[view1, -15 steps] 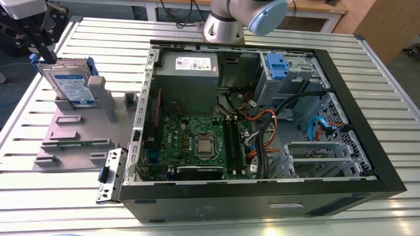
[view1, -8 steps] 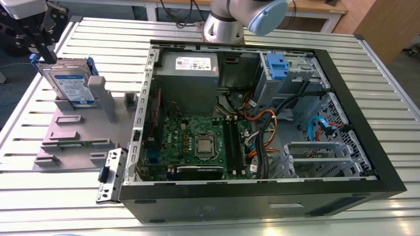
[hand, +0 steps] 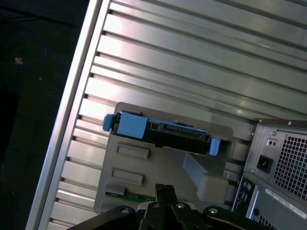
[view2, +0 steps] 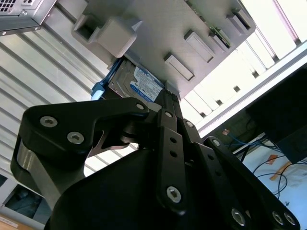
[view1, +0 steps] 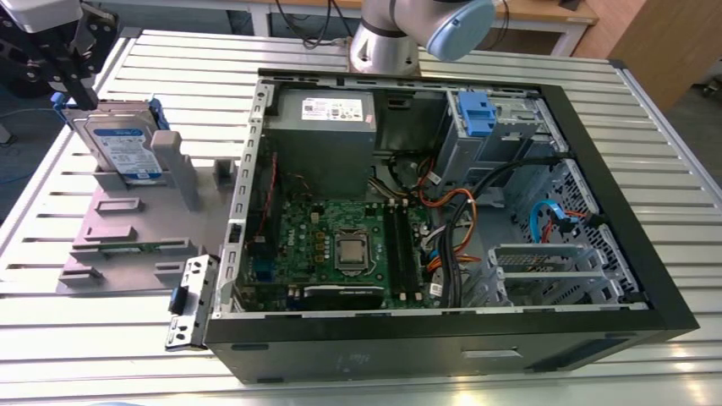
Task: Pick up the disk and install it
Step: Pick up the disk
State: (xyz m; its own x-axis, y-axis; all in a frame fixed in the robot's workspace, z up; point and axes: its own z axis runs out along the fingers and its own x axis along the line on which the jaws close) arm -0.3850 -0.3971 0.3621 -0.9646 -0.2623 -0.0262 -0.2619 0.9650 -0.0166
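At the exterior view's upper left, the black end effector [view1: 74, 91], closed and empty, hangs just above the flat silver blue-railed disk [view1: 122, 145], which stands upright in a grey plastic stand [view1: 130, 233] on the slatted metal table [view1: 101, 326].

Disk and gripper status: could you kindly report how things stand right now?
Gripper just above disk. Disk upright in grey holder, outside open computer case. Nothing between them.

The disk [view1: 122, 145] — silver, blue-railed — stands on edge in the grey holder [view1: 124, 228].
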